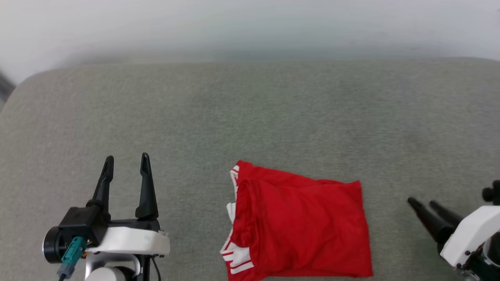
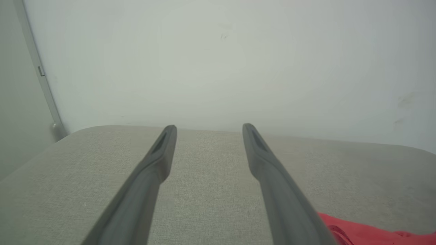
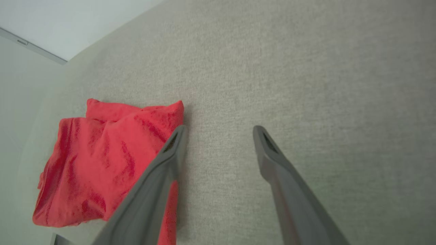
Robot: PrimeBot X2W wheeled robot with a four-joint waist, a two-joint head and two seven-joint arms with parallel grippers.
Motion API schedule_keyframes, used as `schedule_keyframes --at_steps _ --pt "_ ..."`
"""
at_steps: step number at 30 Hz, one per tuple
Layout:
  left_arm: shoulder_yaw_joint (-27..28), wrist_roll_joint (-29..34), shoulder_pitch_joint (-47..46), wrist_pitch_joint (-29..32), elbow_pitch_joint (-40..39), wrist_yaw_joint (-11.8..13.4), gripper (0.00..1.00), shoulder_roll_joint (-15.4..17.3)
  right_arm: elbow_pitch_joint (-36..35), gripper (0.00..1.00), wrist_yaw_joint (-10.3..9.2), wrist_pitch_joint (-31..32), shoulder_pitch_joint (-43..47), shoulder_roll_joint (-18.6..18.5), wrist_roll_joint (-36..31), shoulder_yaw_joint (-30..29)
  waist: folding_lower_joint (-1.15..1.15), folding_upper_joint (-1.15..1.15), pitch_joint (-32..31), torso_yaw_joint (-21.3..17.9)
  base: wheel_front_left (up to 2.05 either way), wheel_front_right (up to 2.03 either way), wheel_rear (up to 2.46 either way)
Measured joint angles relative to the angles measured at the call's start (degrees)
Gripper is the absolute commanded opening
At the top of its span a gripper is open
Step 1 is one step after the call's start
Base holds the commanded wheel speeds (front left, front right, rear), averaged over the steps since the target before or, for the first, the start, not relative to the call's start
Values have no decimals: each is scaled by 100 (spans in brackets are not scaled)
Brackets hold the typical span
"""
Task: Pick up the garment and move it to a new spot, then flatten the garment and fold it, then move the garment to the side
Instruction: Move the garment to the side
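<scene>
The garment (image 1: pixel 300 226) lies folded into a rough red rectangle near the front edge of the grey cushioned surface, with white striped sleeve trim showing at its left side. It also appears as a red bundle (image 3: pixel 102 163) in the right wrist view and as a red corner (image 2: pixel 368 233) in the left wrist view. My left gripper (image 1: pixel 125 163) hovers open to the left of the garment, holding nothing. My right gripper (image 1: pixel 422 203) is open to the right of it, fingers pointing toward the garment's right edge, not touching it.
The grey fabric surface (image 1: pixel 250 117) stretches wide behind and beside the garment. A pale wall (image 2: pixel 218 61) rises behind its far edge. The surface's rounded corner (image 1: pixel 23 86) is at the far left.
</scene>
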Motion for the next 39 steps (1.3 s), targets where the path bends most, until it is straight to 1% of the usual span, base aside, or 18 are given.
schedule_keyframes --at_steps 3,6,9,15,16,17,18,19,22,25,29,32,36,39 --pt "59 101 -87 0 -11 -120 100 -152 182 100 0 602 -52 48 387 168 0 0 164 184 0 0 0" --pt "115 200 -191 0 0 -244 100 -296 336 100 1 1068 -157 199 832 417 1 0 347 346 0 0 0" --pt "202 253 -266 0 29 -388 100 -420 527 100 1 1267 -325 247 1149 584 1 0 540 477 0 0 0" --pt "388 411 -385 0 165 -630 100 -643 918 100 13 1506 -562 283 1414 727 1 0 797 671 0 0 0" --pt "427 455 -400 0 179 -662 100 -673 954 47 16 1535 -588 293 1460 728 1 0 813 685 0 0 0" --pt "459 490 -413 0 194 -700 100 -699 985 28 16 1569 -620 301 1485 738 0 0 817 687 0 0 0" --pt "486 519 -415 0 211 -742 100 -722 1015 2 16 1583 -638 303 1492 754 1 0 808 679 0 0 0" --pt "515 549 -413 0 226 -770 100 -739 1038 0 14 1610 -648 313 1497 778 1 0 792 663 0 0 0" --pt "584 598 -404 0 270 -894 100 -808 1043 0 4 1708 -667 382 1568 909 1 0 723 605 0 0 0" --pt "655 670 -336 0 325 -964 100 -829 929 0 2 1662 -699 335 1421 1054 1 0 622 504 0 0 0" --pt "772 722 -237 0 354 -1056 100 -831 776 0 2 1524 -890 65 911 1291 1 0 486 264 0 0 0" --pt "853 775 -159 0 341 -1103 100 -803 749 0 3 1468 -984 -169 359 1448 1 0 402 7 0 0 0" --pt "886 848 -121 0 291 -1155 100 -747 915 0 3 1321 -1177 -458 -334 1452 1 0 349 -427 0 0 0" --pt "869 898 -137 0 218 -1185 100 -716 1120 0 3 1163 -1339 -543 -711 1355 1 0 351 -784 0 0 0"
